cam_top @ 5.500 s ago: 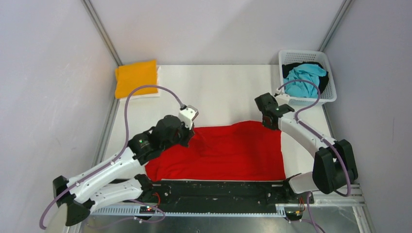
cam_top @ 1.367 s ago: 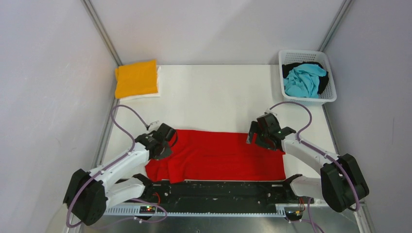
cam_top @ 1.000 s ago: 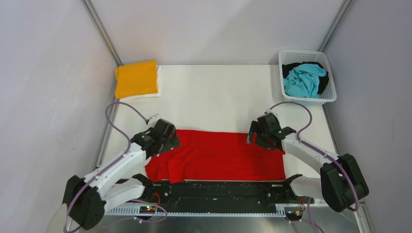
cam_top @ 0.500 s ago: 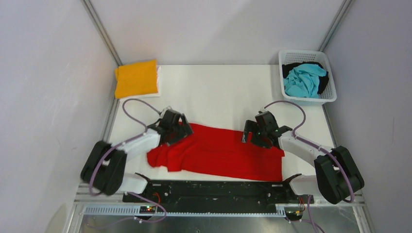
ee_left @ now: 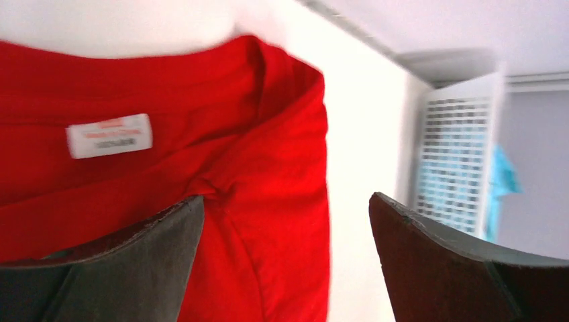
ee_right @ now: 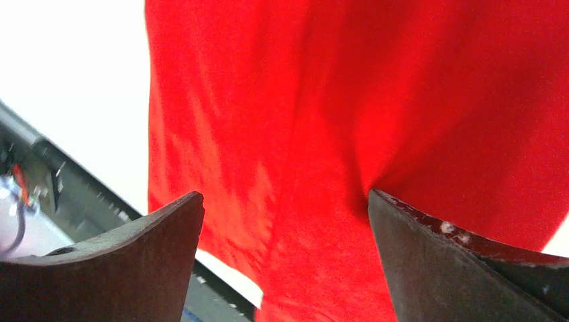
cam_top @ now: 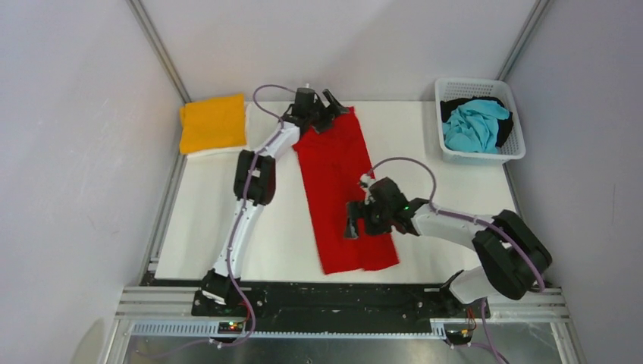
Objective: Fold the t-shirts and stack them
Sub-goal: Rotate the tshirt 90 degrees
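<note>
From where I stand, the red t-shirt lies folded into a long narrow strip down the middle of the counter. It runs from the far edge almost to the near edge and slants slightly to the right as it comes nearer.

The left arm is stretched out to the far edge, with its hand over the strip's far end. In the left wrist view, that hand has its fingers spread wide. The collar end of the red t-shirt shows below and between them, with the small white neck label facing up. I cannot tell whether the fingertips touch the cloth.

The right hand sits low on the nearer half of the strip, at its right side. In its own wrist view the hand is also spread wide, with nothing pinched. Red cloth fills the gap between the fingers and gathers into creases at one fingertip.

At the far left corner, a folded orange-yellow t-shirt sits on top of a folded white one. At the far right corner stands a white lattice basket. A crumpled turquoise t-shirt lies inside it, over a black t-shirt.
</note>
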